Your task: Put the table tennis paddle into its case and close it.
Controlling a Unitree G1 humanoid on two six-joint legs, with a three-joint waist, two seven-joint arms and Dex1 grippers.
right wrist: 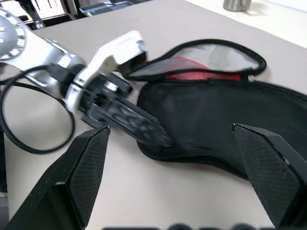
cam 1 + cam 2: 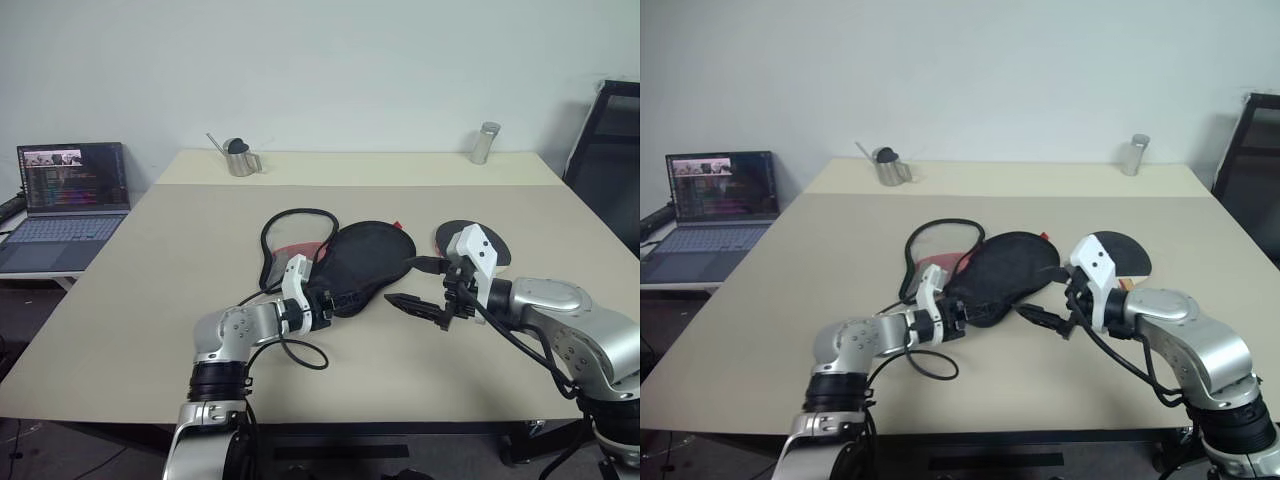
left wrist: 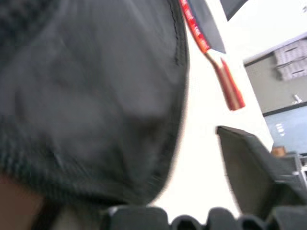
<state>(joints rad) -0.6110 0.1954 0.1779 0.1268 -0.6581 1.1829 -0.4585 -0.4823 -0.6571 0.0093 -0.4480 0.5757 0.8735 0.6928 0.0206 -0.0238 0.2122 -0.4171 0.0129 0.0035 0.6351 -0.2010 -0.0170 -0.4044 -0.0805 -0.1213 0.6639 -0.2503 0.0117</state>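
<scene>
A: Report claw states, starting nearest the case (image 2: 365,262).

B: The left gripper (image 1: 144,128) is sitting at the case's near edge, fingers lying on the black fabric. They are a little over half open and still opening, but I cannot tell from these views whether any fabric is caught between them. The right gripper (image 2: 425,308) is hovering just off the case's right side with its fingers spread wide, holding nothing.

A: Where is the paddle (image 2: 480,243)?

B: It is lying flat on the table (image 2: 150,300), just beyond the right gripper and to the right of the case, well outside it. Its striped handle is showing in the left wrist view. The case mouth is gaping on the far left side, with the red lining visible.

A: Hazards?

B: Judged from this layout: the soft case is likely sliding or folding if the left fingers are pushing on it, which would be closing the mouth before loading. The mouth is facing up, but insertion could still be snagging on the zipper rim.

A: Surroundings?

B: A black cable (image 2: 300,352) is looping beside the left arm, near the case, and could be catching. Beyond the case, a watering can (image 2: 238,157) and a metal tumbler (image 2: 485,143) are standing at the far edge, well apart. A laptop (image 2: 68,200) is sitting far left.
</scene>
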